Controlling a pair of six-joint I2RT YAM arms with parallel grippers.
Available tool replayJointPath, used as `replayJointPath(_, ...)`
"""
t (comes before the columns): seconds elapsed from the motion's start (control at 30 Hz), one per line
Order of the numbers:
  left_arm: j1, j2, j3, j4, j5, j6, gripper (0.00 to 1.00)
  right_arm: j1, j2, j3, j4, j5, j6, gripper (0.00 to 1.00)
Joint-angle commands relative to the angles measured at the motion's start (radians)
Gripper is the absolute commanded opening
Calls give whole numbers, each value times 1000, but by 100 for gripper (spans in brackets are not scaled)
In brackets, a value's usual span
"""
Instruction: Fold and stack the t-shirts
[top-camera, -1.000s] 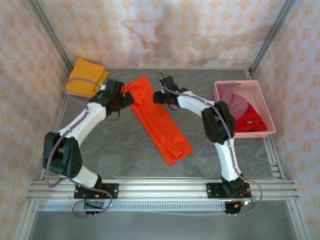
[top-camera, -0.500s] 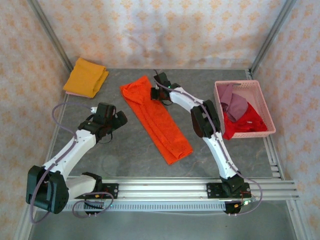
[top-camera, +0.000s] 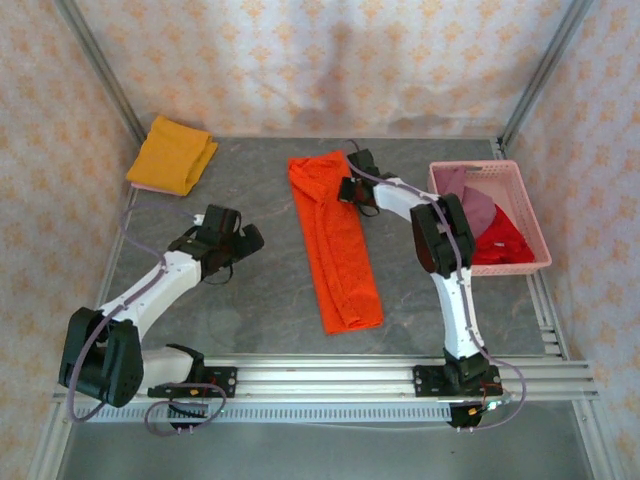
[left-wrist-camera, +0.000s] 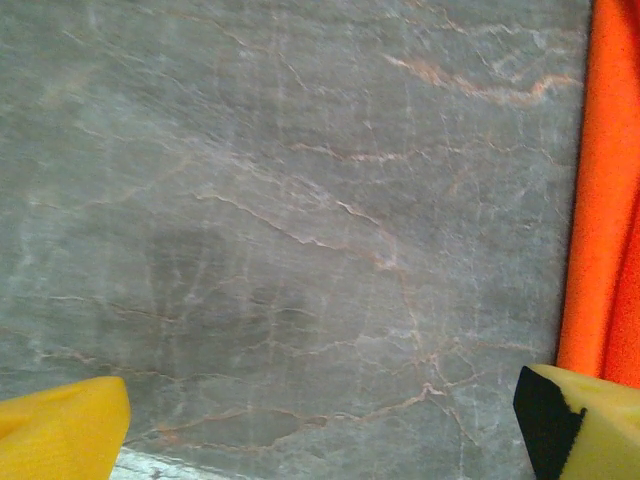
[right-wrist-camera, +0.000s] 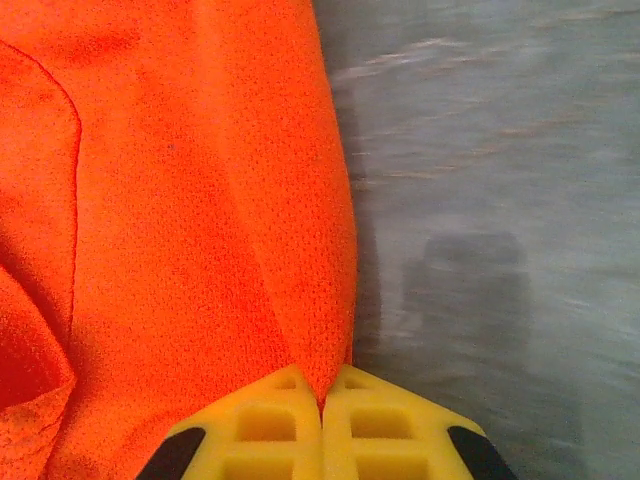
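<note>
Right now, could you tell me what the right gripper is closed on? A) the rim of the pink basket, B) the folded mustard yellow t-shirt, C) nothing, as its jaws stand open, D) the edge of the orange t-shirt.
D: in the right wrist view, the right gripper has its jaws pressed together on the edge of the orange t-shirt, pinching a fold of the cloth.

High rear overhead view plus two close downward wrist views, the orange t-shirt (top-camera: 337, 245) common to all.
</note>
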Motion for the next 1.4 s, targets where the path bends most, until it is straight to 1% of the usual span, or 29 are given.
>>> replayJointPath(0.0, -30, 33, 30, 46, 41, -24, 100, -3, -100, -90, 36, 106, 51, 1)
replayJointPath(0.13, -78, 74, 49, 64, 57, -37, 100, -9, -172, -183, 59, 156, 90, 2)
replayJointPath(0.17, -93, 87, 57, 69, 64, -40, 100, -11, -188, -203, 78, 147, 89, 7)
replayJointPath(0.2, -107, 102, 63, 74, 74, -43, 100, -13, -203, -217, 91, 139, 89, 13)
replayJointPath(0.3, -157, 137, 69, 97, 106, -63, 100, -13, -259, -245, 106, 125, 75, 24)
replayJointPath(0.4, -208, 156, 56, 117, 106, -82, 100, -13, -321, -285, 143, 96, 40, 42)
replayJointPath(0.43, -218, 161, 48, 125, 101, -87, 100, -13, -324, -282, 146, 78, 29, 44)
replayJointPath(0.5, -242, 171, 28, 147, 103, -101, 100, -12, -290, -228, 121, -6, 1, 44)
replayJointPath(0.6, -268, 185, 8, 174, 121, -126, 100, -3, -207, -135, 93, -68, -1, 44)
replayJointPath(0.77, -324, 178, -13, 177, 124, -167, 100, 11, -58, 37, 39, -142, 23, 34)
replayJointPath(0.9, -344, 163, -43, 179, 118, -188, 100, 19, 28, 125, 6, -158, 35, 29)
replayJointPath(1.03, -345, 154, -61, 171, 110, -190, 100, 19, 66, 144, -19, -186, 44, 24)
replayJointPath(1.23, -345, 159, -54, 168, 101, -181, 100, 44, 36, 124, -19, -271, 24, 25)
replayJointPath(1.3, -345, 165, -48, 165, 101, -177, 100, 53, 21, 116, -27, -251, 16, 25)
replayJointPath(1.37, -346, 167, -43, 162, 102, -175, 100, 54, -1, 90, -17, -219, 17, 29)
